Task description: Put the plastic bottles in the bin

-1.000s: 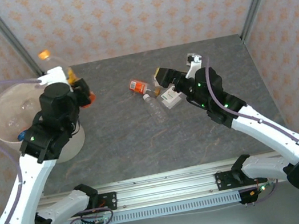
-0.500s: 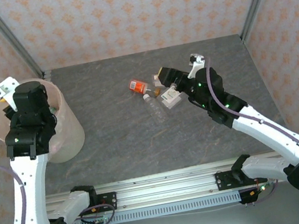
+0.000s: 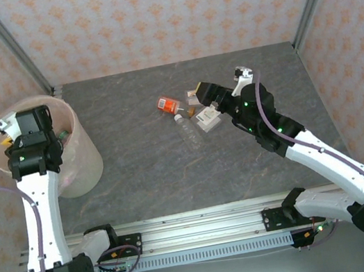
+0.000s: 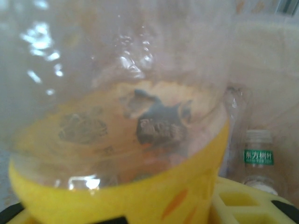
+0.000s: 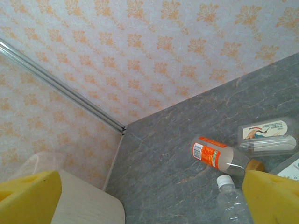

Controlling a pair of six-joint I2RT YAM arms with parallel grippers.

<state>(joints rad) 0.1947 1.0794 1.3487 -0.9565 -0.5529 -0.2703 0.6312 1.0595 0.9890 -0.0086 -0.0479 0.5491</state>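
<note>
Now: two bottles (image 3: 168,104) on table (image 3: 145,167), one bin (image 3: 83,169); right gripper (image 3: 197,95) spread wide, left gripper (image 3: 2,132) unclear.

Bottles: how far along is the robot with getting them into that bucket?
Nearly done. At least one green-labelled bottle already lies in the bin. The left pincer holds a yellow-labelled bottle over it. Two bottles are left on the table: an orange-labelled one and a clear one, near the open right pincer.

left arm (image 3: 37,204): stretched up, far left
left gripper (image 3: 5,135): angled down, jaw state unclear
right arm (image 3: 312,152): reaching forward toward centre
right gripper (image 5: 154,193): jaws wide, empty
</note>
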